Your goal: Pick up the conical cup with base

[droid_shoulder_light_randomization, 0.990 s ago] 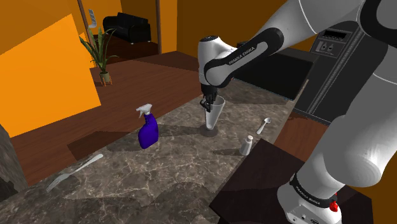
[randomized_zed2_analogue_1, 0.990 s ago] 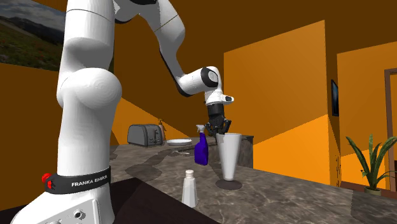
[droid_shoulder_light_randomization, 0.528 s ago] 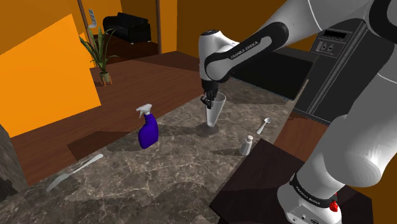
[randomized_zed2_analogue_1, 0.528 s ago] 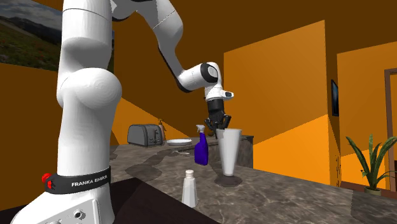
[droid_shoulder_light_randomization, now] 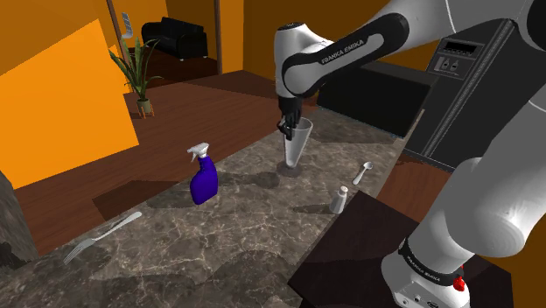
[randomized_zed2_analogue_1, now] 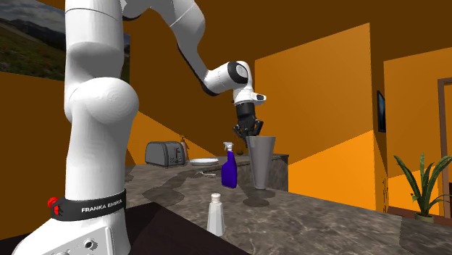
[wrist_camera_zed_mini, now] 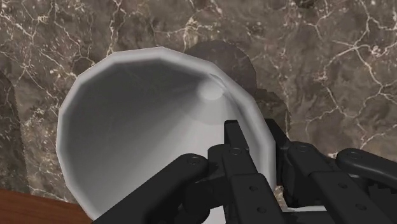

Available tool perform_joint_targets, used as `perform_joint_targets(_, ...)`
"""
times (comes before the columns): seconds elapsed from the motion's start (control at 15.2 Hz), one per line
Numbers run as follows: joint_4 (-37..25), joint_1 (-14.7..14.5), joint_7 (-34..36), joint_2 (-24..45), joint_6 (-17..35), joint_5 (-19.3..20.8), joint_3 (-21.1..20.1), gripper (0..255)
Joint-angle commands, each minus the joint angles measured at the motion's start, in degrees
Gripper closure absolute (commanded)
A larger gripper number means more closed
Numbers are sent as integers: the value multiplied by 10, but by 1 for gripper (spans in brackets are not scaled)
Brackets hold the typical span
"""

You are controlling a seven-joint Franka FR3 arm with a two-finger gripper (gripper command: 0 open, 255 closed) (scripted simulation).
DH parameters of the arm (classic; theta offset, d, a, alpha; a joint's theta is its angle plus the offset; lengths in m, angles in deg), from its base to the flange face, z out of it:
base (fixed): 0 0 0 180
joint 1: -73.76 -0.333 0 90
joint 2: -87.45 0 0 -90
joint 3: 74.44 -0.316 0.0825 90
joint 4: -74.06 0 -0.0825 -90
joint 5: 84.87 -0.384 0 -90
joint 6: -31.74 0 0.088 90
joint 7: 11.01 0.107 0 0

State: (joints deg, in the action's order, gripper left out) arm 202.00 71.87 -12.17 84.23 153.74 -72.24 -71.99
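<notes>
A white Franka arm works from its dark stand (droid_shoulder_light_randomization: pixel 363 249) at the near edge of a marble worktop (droid_shoulder_light_randomization: pixel 236 241). Nearest the stand is a small white shaker (droid_shoulder_light_randomization: pixel 339 199), upright. A fork (droid_shoulder_light_randomization: pixel 99 234) lies well apart from it, towards the shoulder view's left. Farther in, a blue spray bottle (droid_shoulder_light_randomization: pixel 203 178) stands upright, and a white spoon (droid_shoulder_light_randomization: pixel 362 172) lies near the worktop's right edge in the same view. Beyond them the black pincer (droid_shoulder_light_randomization: pixel 285 131) is clamped on the rim of the pale conical cup (droid_shoulder_light_randomization: pixel 297 144). The wrist view shows one finger (wrist_camera_zed_mini: pixel 236 153) inside the cup's wall (wrist_camera_zed_mini: pixel 146 127) and the other outside, the wall pinched between them. The cup hangs upright from the pincer, wide mouth up and narrow end down, over the far middle of the worktop. Its tip appears just clear of the marble, above a round shadow. In the second exterior view the cup (randomized_zed2_analogue_1: pixel 260 163) sits just right of the spray bottle (randomized_zed2_analogue_1: pixel 229 170), with a toaster (randomized_zed2_analogue_1: pixel 166 153) and a plate (randomized_zed2_analogue_1: pixel 205 161) farther back on the worktop. Past the worktop lies a dark wood floor, with a potted plant (droid_shoulder_light_randomization: pixel 137 74) beside an orange wall and a black sofa (droid_shoulder_light_randomization: pixel 179 37) at the far end of the room.
</notes>
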Motion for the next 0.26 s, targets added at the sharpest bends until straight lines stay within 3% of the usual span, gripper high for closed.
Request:
perform_joint_targets(0.0, -9, 0, -4, -8, -17, -2, 0, 255)
perform_joint_targets(0.2, -14, 0, -6, -12, -25, -3, 0, 255)
